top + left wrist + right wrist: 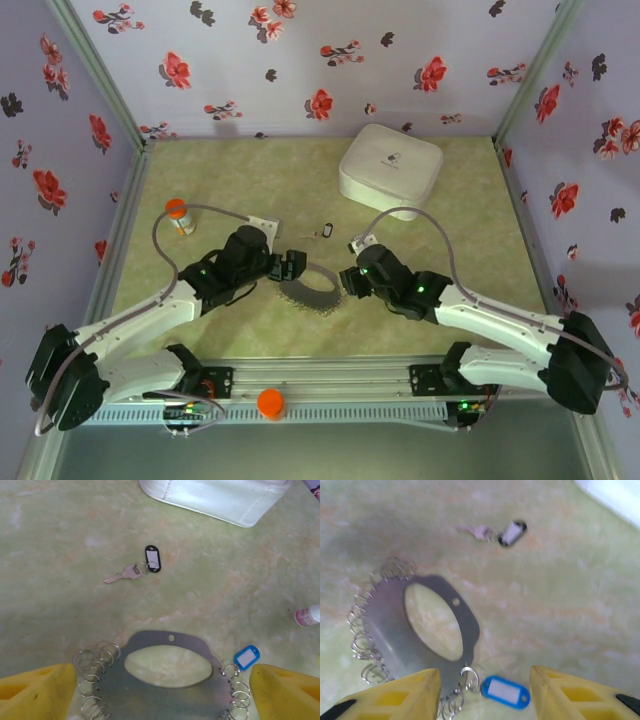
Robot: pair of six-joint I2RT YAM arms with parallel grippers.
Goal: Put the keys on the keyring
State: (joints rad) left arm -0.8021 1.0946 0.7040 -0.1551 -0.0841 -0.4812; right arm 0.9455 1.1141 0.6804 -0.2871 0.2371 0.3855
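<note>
The keyring (170, 687) is a flat grey metal hoop with an oval hole and several small wire rings along both sides. It (310, 290) lies on the table between the two grippers. My left gripper (160, 695) is open, its yellow fingers (37, 690) standing either side of the keyring without touching it. A blue-tagged key (505, 691) lies against a small wire ring at the keyring's edge, loose between the fingers of my half-open right gripper (485, 700). The black-tagged key (135, 571) lies alone on the table beyond the keyring (325, 232).
A white rounded square box (390, 165) stands at the back, just past the black-tagged key. A small white bottle with an orange cap (180, 215) stands at the left. An orange cap (271, 402) rests on the front rail. Flowered walls close in three sides.
</note>
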